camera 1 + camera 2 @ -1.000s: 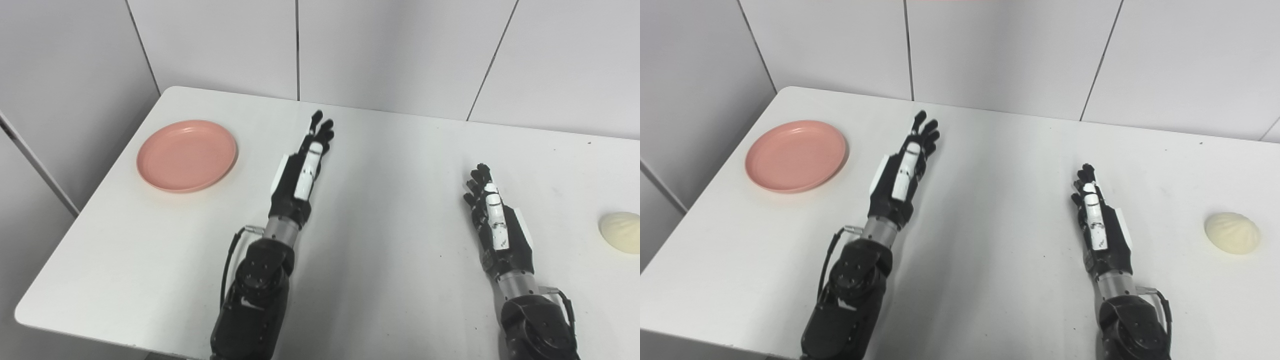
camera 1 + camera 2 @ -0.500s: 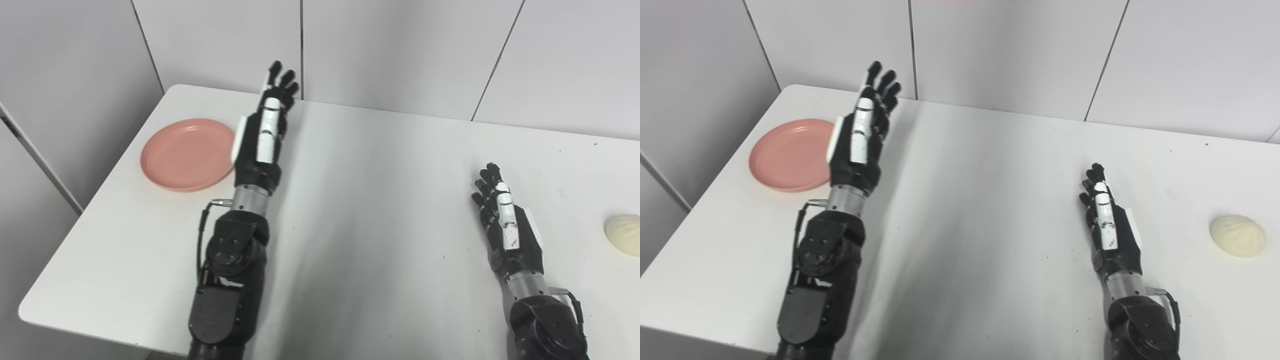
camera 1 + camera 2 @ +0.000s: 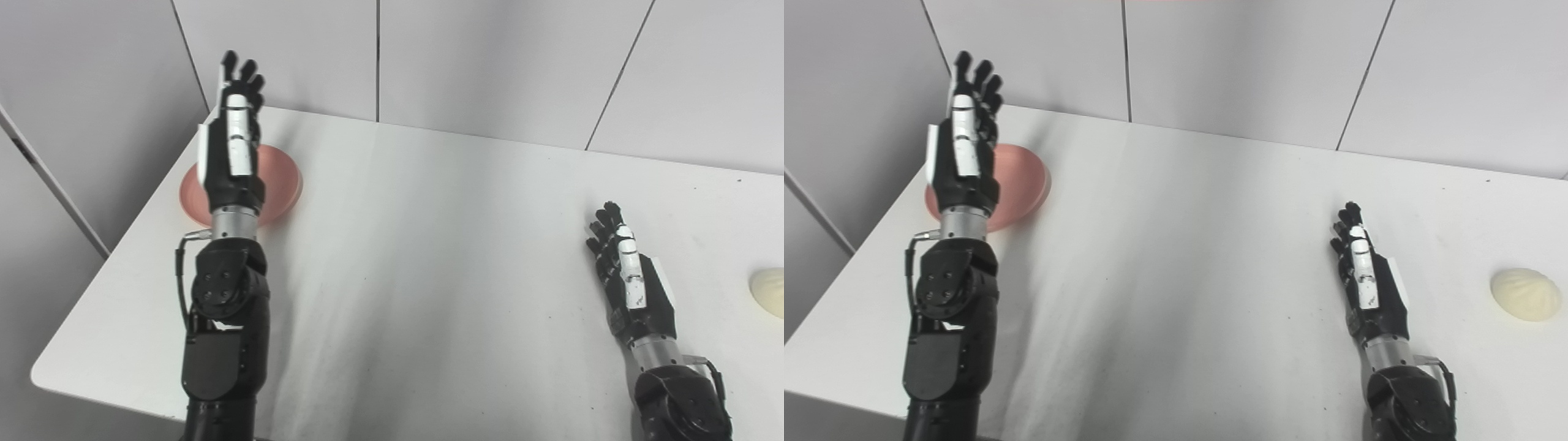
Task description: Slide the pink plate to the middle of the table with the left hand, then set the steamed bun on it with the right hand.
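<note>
A: What was seen nearest, taking the pink plate point(image 3: 1026, 184) as the reference?

B: Nearest the camera and well to the right of the plate, the right hand point(image 3: 1366, 278) was held low over the table point(image 3: 1182, 257), nothing in it, its fingers extended and lying close together. The steamed bun point(image 3: 1525, 294) was found further right again, apart from that hand, near the table's right side.

A: And at the plate itself?

B: The plate was seen at the table's far left corner, not in the middle, so step 1 was judged not done. The left hand point(image 3: 231, 144) was raised in front of it, empty, fingers straight and slightly spread, with much of the plate hidden behind the palm and wrist. Whether the plate was touched could not be told; the hand appeared to be lifted above it.

A: What could be expected to go wrong?

B: The plate was placed close to the left edge. If it were pressed on its near rim, it could be tipped; if it were pushed outward rather than rightward, it could be sent off the table.
</note>
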### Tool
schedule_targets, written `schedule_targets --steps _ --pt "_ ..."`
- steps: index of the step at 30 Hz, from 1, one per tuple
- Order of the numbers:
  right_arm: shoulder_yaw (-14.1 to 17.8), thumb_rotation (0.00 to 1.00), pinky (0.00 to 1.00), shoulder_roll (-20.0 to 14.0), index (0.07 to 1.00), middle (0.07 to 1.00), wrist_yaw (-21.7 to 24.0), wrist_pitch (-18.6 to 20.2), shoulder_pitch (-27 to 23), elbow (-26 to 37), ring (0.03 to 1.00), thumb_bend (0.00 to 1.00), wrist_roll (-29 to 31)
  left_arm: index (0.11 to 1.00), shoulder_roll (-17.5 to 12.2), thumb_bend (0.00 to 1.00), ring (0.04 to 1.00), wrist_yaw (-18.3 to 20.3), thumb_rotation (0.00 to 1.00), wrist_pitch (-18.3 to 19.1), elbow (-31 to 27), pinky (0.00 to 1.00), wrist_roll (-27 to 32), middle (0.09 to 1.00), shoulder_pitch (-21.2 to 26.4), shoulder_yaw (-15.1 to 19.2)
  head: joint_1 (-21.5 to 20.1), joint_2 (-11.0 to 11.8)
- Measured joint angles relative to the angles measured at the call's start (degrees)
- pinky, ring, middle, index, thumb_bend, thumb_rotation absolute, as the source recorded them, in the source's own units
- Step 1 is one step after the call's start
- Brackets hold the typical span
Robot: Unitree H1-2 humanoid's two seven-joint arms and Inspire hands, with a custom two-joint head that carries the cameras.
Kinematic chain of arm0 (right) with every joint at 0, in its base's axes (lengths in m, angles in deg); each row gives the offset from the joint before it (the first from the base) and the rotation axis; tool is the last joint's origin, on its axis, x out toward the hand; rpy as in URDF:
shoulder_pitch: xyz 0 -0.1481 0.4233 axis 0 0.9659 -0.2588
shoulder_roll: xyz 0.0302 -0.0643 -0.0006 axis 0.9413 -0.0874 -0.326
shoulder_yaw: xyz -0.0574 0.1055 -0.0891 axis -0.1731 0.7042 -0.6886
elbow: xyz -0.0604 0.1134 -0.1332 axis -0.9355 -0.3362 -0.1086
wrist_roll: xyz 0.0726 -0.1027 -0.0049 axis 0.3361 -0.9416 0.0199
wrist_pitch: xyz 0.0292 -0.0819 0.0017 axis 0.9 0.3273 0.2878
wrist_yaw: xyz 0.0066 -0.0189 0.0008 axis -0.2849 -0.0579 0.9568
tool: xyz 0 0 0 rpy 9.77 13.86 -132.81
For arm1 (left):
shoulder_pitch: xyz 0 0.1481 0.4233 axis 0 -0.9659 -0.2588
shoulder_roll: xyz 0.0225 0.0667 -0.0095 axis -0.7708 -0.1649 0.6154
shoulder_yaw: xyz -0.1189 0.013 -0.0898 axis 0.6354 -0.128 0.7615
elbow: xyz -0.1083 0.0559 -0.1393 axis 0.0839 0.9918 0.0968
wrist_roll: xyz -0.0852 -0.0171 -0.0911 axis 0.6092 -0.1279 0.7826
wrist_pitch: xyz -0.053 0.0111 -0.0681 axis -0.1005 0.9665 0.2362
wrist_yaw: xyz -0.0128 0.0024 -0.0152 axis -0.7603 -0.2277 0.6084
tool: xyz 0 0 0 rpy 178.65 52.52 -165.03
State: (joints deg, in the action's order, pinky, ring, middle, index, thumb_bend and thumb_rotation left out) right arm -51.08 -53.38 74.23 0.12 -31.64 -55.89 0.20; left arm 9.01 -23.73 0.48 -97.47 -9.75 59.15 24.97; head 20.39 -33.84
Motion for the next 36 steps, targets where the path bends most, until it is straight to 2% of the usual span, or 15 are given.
schedule_targets --steps 10,18,22,31,36 --pt "0.0 1.00 1.00 -0.3 1.000 1.000 0.2 0.0 0.0 0.2 1.000 0.17 0.0 1.000 -3.8 0.47 0.983 -0.9 1.00 -1.8 0.7 1.00 5.2 0.989 0.0 5.6 0.5 0.0" --pt "0.0 1.00 1.00 -0.3 1.000 1.000 0.3 0.0 0.0 0.1 1.000 0.17 0.0 0.995 -6.2 0.47 0.975 -1.0 1.00 -4.5 5.6 1.00 10.2 0.979 0.0 10.4 0.7 0.2" --pt "0.1 1.00 1.00 -0.3 1.000 1.000 0.2 0.0 0.1 0.2 1.000 0.15 0.1 0.989 -7.7 0.46 0.970 -1.0 1.00 -5.4 8.4 1.00 12.0 0.966 -0.1 11.4 0.7 0.0" --pt "0.1 1.00 1.00 -0.4 1.000 1.000 0.3 0.0 0.1 0.4 1.000 0.16 0.0 0.998 -8.2 0.46 0.989 -1.0 1.00 -7.3 15.4 1.00 17.2 0.985 -0.1 13.1 0.8 -0.2" --pt "0.1 1.00 1.00 -0.4 1.000 1.000 0.2 0.0 0.1 0.4 1.000 0.17 -0.1 0.994 -10.0 0.46 0.986 -0.3 1.00 -9.0 19.4 1.00 18.6 0.983 0.0 13.4 0.8 -0.3"
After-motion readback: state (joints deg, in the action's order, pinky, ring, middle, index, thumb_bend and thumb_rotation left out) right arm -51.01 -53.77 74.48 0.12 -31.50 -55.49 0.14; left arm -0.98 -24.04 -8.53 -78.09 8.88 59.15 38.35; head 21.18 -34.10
